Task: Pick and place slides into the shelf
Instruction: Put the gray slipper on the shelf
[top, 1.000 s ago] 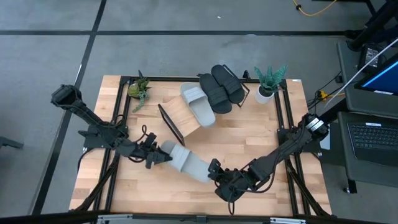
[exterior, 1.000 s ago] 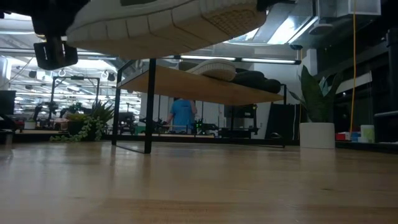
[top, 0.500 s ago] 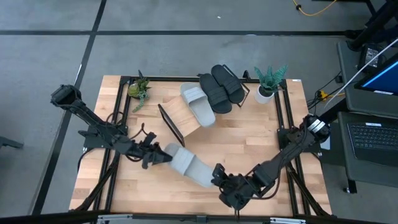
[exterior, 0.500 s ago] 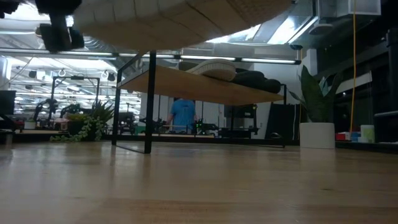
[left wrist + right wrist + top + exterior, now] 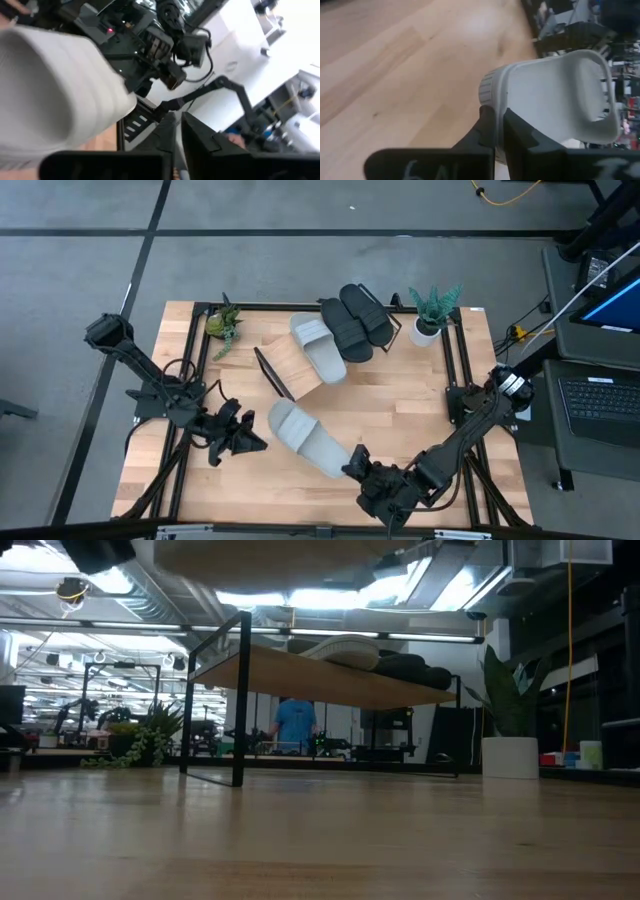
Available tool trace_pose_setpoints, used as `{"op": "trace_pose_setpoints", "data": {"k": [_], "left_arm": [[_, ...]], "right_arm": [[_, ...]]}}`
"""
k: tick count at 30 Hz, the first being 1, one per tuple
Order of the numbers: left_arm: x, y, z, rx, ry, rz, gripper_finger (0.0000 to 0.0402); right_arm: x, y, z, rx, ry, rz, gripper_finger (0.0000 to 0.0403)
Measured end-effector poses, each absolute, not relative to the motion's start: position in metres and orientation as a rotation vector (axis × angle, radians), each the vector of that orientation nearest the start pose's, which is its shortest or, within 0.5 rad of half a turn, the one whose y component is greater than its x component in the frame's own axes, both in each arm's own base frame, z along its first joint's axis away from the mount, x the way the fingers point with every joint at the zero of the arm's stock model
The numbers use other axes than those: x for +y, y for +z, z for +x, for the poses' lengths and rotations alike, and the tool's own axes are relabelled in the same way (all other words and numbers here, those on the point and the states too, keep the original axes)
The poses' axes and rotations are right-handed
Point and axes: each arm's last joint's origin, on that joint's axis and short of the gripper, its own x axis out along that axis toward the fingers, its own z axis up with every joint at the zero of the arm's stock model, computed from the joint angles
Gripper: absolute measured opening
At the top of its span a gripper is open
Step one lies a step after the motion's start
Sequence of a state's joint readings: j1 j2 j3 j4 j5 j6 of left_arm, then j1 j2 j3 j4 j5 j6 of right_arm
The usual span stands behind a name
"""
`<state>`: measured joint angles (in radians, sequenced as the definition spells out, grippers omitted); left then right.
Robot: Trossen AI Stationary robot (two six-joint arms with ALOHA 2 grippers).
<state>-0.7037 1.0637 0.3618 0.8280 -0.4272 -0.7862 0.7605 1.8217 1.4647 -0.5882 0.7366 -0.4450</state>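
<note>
One grey slide [image 5: 308, 439] is in your right pincer [image 5: 355, 464], clamped on its end above the worktop [image 5: 400, 405] | left pincer [image 5: 250, 442] just beside it, empty, fingers together.

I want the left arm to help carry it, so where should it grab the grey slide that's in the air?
Probably the free end of the lifted grey slide, the one toward the left gripper, coming in from that side. The right gripper already pinches the opposite end, and the thin sole edge there suits a pinch across its thickness.
</note>
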Motion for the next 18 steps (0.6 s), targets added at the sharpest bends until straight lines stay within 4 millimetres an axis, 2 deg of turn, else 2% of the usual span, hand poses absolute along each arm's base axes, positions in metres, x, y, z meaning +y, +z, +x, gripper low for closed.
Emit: {"op": "trace_pose_setpoints", "data": {"k": [3,9,15,18], "left_arm": [[-0.131,0.235,0.165,-0.012,-0.331,-0.758,0.0004],[-0.136,0.236,0.161,-0.035,-0.359,-0.632,0.0001],[-0.137,0.236,0.161,-0.037,-0.364,-0.577,0.0001],[-0.138,0.235,0.16,-0.03,-0.388,-0.543,0.0001]], "right_arm": [[0.254,0.273,0.296,0.69,0.15,-1.08,0.0017],[0.238,0.304,0.307,0.724,0.09,-1.027,0.0017],[0.208,0.326,0.325,0.768,0.013,-0.989,0.0017],[0.19,0.33,0.336,0.791,-0.017,-0.968,0.0016]]}}
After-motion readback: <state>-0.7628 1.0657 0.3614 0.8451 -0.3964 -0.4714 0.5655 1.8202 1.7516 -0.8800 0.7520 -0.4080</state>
